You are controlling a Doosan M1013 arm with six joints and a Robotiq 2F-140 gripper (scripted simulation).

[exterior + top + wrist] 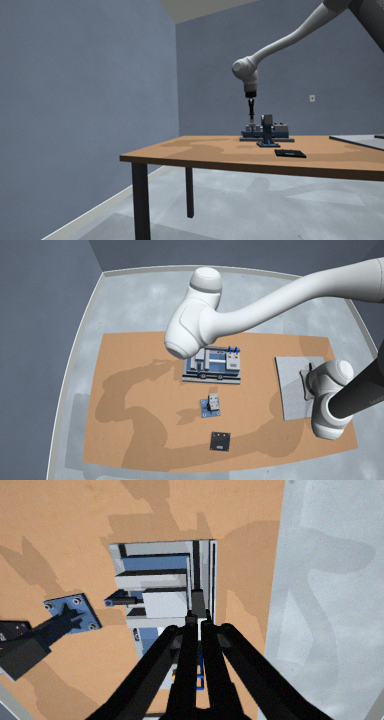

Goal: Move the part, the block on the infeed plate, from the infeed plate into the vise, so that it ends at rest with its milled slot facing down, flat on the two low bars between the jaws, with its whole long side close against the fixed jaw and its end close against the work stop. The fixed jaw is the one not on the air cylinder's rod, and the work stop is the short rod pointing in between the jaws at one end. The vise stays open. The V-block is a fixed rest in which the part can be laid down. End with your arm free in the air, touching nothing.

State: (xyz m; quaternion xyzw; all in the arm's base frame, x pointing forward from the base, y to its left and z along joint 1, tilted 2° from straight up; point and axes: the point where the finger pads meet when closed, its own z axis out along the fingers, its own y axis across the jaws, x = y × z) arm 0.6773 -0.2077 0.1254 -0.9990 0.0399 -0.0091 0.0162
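Hanging above vise point(210, 364), tool point(197, 611) shut, V-block point(212, 403) nearby

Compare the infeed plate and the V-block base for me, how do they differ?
The infeed plate is black; the V-block base is blue. The infeed plate is a flat slab with nothing standing on it, while the base carries the grey V-block. The infeed plate lies nearest the table's front edge; the base sits between it and the vise. Both are small square plates resting flat on the orange table.
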